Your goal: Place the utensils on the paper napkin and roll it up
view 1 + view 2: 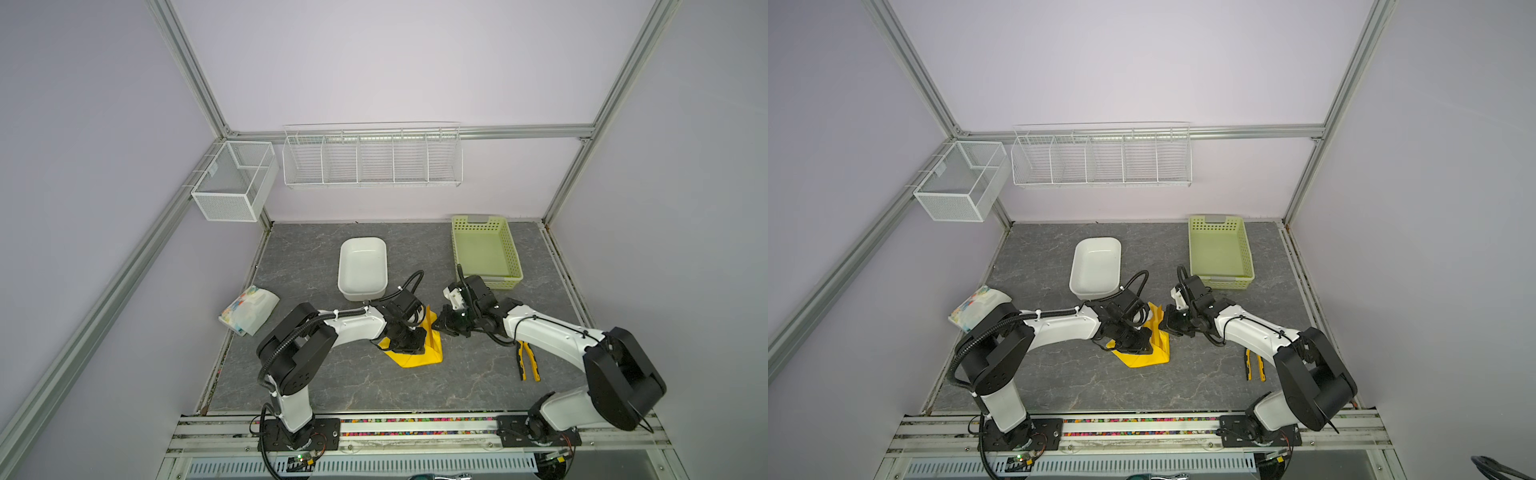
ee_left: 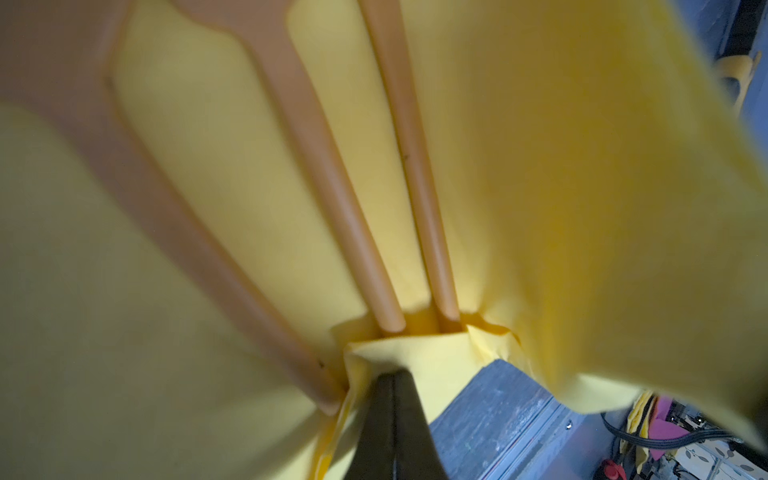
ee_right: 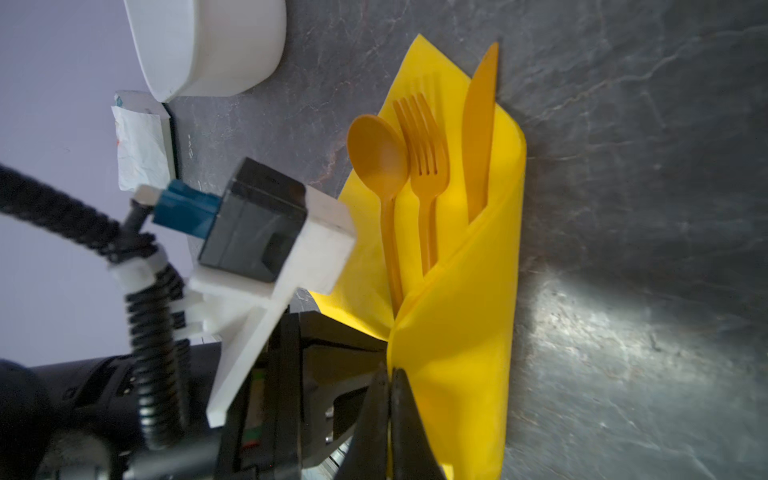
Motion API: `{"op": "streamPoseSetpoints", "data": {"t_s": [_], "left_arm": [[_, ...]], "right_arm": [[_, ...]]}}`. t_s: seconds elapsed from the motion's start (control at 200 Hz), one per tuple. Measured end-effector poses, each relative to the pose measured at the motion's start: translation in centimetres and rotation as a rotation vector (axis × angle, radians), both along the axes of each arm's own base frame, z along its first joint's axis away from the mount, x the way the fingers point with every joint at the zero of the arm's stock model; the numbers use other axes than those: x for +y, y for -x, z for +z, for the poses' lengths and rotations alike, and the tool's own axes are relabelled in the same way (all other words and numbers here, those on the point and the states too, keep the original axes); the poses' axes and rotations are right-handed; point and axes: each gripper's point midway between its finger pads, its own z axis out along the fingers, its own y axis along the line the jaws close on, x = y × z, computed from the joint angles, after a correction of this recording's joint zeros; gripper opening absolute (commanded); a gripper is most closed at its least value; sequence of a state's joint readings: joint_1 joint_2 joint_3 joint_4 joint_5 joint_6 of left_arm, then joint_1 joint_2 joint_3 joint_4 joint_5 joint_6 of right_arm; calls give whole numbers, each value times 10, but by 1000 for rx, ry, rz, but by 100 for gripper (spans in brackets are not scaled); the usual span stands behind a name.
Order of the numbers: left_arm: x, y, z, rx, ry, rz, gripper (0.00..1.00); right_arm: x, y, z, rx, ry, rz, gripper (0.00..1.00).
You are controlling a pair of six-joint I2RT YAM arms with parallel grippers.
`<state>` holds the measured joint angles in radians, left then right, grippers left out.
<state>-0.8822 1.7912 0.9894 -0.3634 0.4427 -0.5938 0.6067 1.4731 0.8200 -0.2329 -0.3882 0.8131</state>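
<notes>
The yellow paper napkin (image 1: 415,358) (image 1: 1144,360) lies in the middle of the table, one side folded up and over the utensils. In the right wrist view an orange spoon (image 3: 378,153), fork (image 3: 424,145) and knife (image 3: 480,124) lie side by side on the napkin (image 3: 457,332), their handles under the raised flap. Their handles (image 2: 332,187) also show against the napkin (image 2: 582,208) in the left wrist view. My left gripper (image 1: 410,340) (image 2: 392,376) is shut on the napkin's edge by the handle ends. My right gripper (image 1: 440,328) (image 3: 390,374) is shut on the flap's edge.
A white tub (image 1: 363,266) stands just behind the arms, and a green basket (image 1: 513,253) sits at the back right. A white printed packet (image 1: 249,309) lies at the left edge. Yellow-and-black pliers (image 1: 528,359) lie under the right arm. Wire baskets (image 1: 372,158) hang on the back wall.
</notes>
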Motion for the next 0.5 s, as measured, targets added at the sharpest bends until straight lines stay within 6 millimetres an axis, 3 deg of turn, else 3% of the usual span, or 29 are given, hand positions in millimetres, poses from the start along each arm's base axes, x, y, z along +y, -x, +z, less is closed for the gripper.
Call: {"op": "streamPoseSetpoints", "data": {"t_s": [0.5], "left_arm": [[-1,0,-1,-1,2,0,0]], "right_arm": [[21,3,-12,22,-13,14,7]]}}
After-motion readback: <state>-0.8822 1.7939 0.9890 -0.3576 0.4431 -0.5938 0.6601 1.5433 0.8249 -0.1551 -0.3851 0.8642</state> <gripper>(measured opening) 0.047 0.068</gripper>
